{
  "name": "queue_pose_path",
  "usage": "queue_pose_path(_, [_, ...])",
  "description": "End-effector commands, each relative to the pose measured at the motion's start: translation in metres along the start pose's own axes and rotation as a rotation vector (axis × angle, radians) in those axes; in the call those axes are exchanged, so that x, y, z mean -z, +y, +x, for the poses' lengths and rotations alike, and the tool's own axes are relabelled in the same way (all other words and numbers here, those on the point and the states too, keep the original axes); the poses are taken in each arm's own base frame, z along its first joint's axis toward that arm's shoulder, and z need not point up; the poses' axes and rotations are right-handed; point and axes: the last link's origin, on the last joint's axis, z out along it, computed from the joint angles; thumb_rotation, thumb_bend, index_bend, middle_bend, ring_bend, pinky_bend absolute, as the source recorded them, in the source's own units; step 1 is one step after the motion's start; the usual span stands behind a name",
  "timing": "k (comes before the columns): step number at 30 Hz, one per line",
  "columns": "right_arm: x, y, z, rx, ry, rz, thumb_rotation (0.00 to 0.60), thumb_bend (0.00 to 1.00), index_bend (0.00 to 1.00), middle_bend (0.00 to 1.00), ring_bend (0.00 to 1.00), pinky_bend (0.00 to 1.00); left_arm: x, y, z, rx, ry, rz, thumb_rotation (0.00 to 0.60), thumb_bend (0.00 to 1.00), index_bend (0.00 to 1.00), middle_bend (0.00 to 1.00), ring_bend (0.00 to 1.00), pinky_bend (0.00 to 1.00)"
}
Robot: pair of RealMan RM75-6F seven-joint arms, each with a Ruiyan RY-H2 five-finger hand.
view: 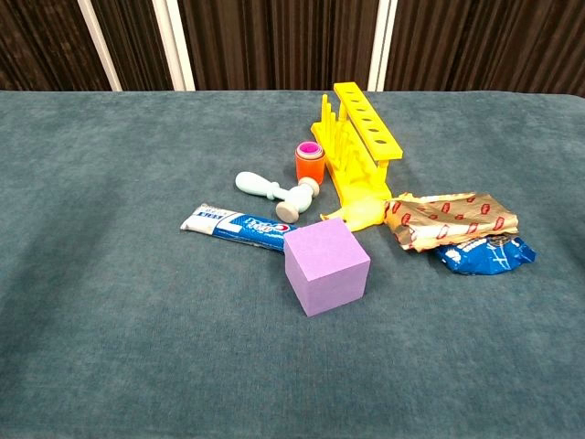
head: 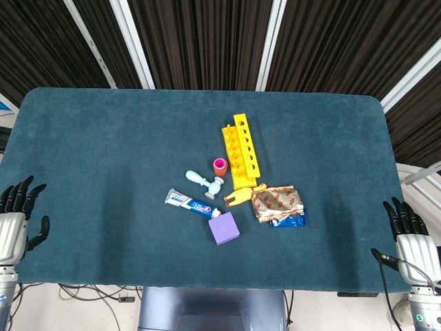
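Dark blue cloth covers the table (head: 103, 138). Both the left hand (head: 15, 219) and right hand (head: 412, 238) hover at its near corners, fingers apart, holding nothing. Far from both, a toothpaste tube (head: 191, 203) touches a purple block (head: 224, 228), beside a yellow rack (head: 241, 150).

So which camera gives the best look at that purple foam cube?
The chest view: the purple foam cube sits close and large, showing its top and two sides. The head view shows it small, from above, mostly its top face.
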Motion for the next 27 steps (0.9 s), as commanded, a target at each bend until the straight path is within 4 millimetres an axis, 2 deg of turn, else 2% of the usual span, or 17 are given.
queue_pose_path(1, [0.0002, 0.0001, 0.0002, -0.002, 0.000, -0.001, 0.600, 0.08, 0.00, 0.03, 0.01, 0.17, 0.0001, -0.0004, -0.0002, 0.001, 0.000, 0.003, 0.600, 0.51, 0.14, 0.00, 0.00, 0.00])
queue_pose_path(27, [0.0006, -0.0026, -0.0058, -0.101, -0.110, -0.008, 0.600, 0.08, 0.00, 0.03, 0.01, 0.17, 0.0011, -0.0009, -0.0024, 0.000, -0.005, 0.015, 0.600, 0.51, 0.14, 0.00, 0.00, 0.00])
